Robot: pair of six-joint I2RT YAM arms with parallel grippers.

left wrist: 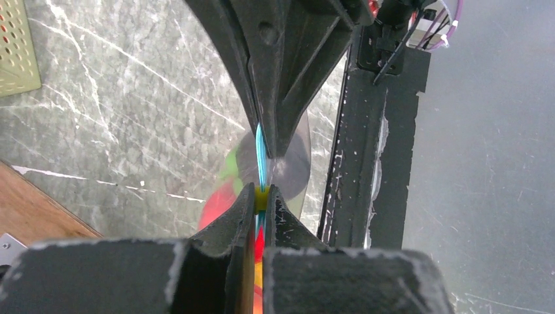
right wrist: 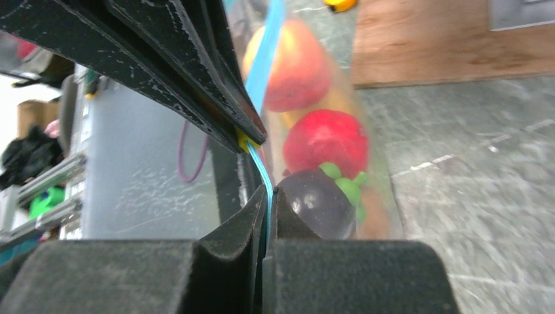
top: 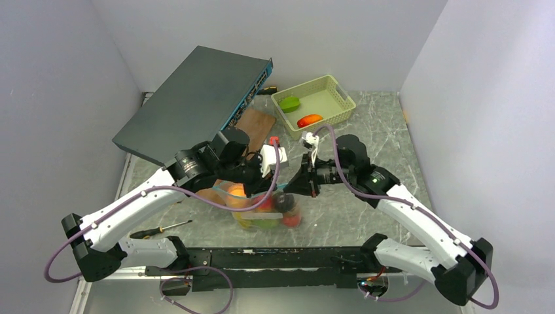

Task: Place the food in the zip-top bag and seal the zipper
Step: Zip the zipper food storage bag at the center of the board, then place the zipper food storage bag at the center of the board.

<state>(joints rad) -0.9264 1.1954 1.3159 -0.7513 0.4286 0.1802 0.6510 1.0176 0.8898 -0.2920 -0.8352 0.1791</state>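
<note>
The clear zip-top bag [top: 252, 221] hangs between my two grippers just above the table, near the front. Inside it are a peach-orange fruit [right wrist: 288, 62], a red one [right wrist: 325, 140] and a dark purple one with green leaves [right wrist: 314, 203]. My left gripper [left wrist: 262, 196] is shut on the small yellow slider on the teal zipper [left wrist: 260, 147]. My right gripper [right wrist: 268, 196] is shut on the teal strip [right wrist: 262, 72] close beside it. From above, the left gripper [top: 273, 188] and right gripper [top: 292, 188] nearly touch tip to tip. A light green piece [top: 290, 103] and an orange-red piece [top: 309, 120] lie in the basket.
A pale green lattice basket [top: 340, 98] stands at the back right. A large dark grey box [top: 196, 98] leans at the back left, with a wooden board [top: 256, 127] beside it. A screwdriver [top: 160, 228] lies front left. A black rail [top: 275, 258] runs along the front edge.
</note>
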